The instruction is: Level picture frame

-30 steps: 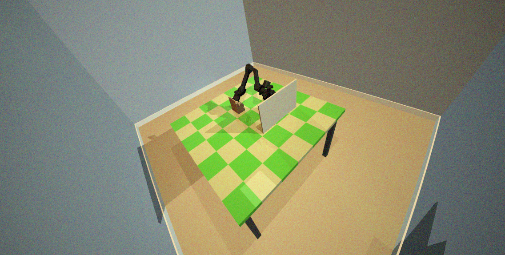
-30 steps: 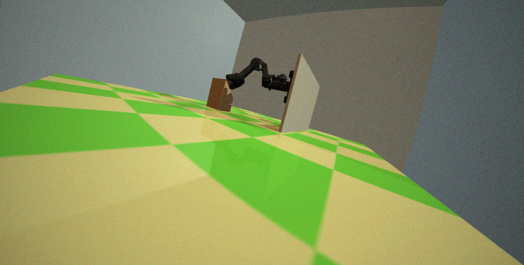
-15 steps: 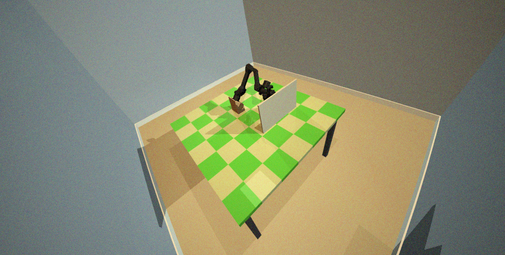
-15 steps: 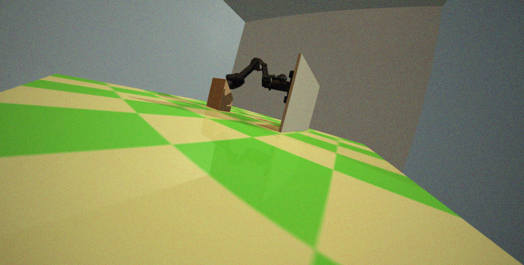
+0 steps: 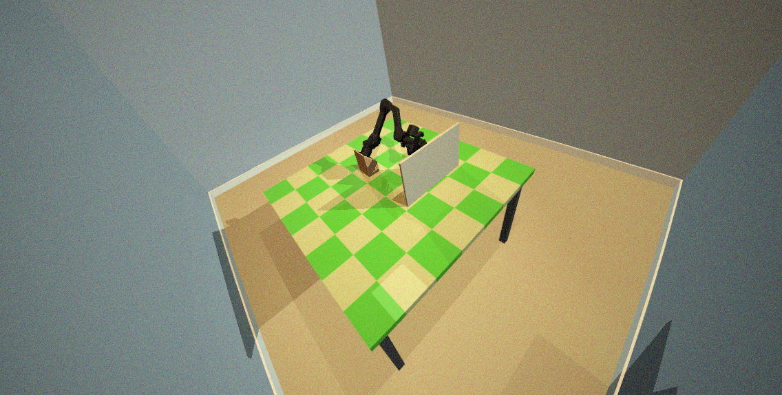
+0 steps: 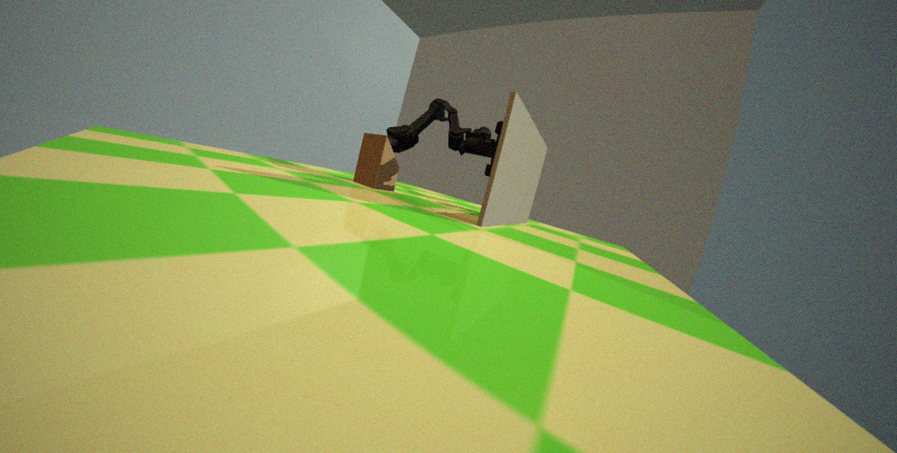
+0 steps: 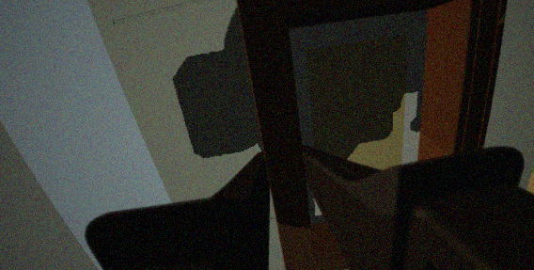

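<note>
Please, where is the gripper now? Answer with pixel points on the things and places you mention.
In the exterior view, the gripper [image 6: 493, 147] [image 7: 282, 155] is at the left face of the upright panel [image 6: 519, 161]; the wrist view shows it shut on the frame [image 7: 274, 110].

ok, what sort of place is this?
Probably a robot test room: plain walls around a green-and-cream checkered table, a black arm mounted there, and an upright panel it faces.

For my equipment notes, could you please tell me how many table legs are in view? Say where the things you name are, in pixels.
2: one below the near corner [image 5: 392, 352], one below the right corner [image 5: 509, 214], both in the top view. Others may be hidden.
</note>
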Controlling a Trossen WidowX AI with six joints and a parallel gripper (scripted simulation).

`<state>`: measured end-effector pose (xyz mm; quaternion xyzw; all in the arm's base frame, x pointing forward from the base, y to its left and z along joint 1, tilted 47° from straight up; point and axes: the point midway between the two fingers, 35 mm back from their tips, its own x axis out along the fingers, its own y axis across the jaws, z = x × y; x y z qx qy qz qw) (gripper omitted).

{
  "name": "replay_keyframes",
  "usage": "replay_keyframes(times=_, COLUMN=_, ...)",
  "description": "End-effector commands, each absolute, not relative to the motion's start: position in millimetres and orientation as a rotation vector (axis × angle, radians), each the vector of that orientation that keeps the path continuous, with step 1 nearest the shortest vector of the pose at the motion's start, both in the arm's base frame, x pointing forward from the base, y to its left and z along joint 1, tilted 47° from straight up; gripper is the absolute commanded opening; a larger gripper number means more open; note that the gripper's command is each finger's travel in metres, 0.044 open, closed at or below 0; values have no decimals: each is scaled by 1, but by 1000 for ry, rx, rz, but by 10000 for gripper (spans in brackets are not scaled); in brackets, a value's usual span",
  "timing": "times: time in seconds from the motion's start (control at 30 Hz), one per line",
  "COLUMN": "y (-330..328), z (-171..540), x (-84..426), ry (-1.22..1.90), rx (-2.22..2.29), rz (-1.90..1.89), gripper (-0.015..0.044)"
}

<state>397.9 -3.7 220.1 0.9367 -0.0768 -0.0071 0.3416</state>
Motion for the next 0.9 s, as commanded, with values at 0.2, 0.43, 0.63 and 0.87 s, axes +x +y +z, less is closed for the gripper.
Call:
replay_keyframes(times=0.2, y=-3, z=220, x=398, ry=-199, rx=2382, rz=-23, gripper=0)
replay_keyframes(times=0.43, y=-3, z=220, x=398, ry=-198, rx=2383, rz=-25, gripper=105)
replay_keyframes(times=0.63, y=-3, z=220, x=398, ry=-198, rx=2383, rz=-25, gripper=260)
replay_keyframes(times=0.87, y=4, z=223, x=372, ry=-204, rx=2419, rz=-21, gripper=260)
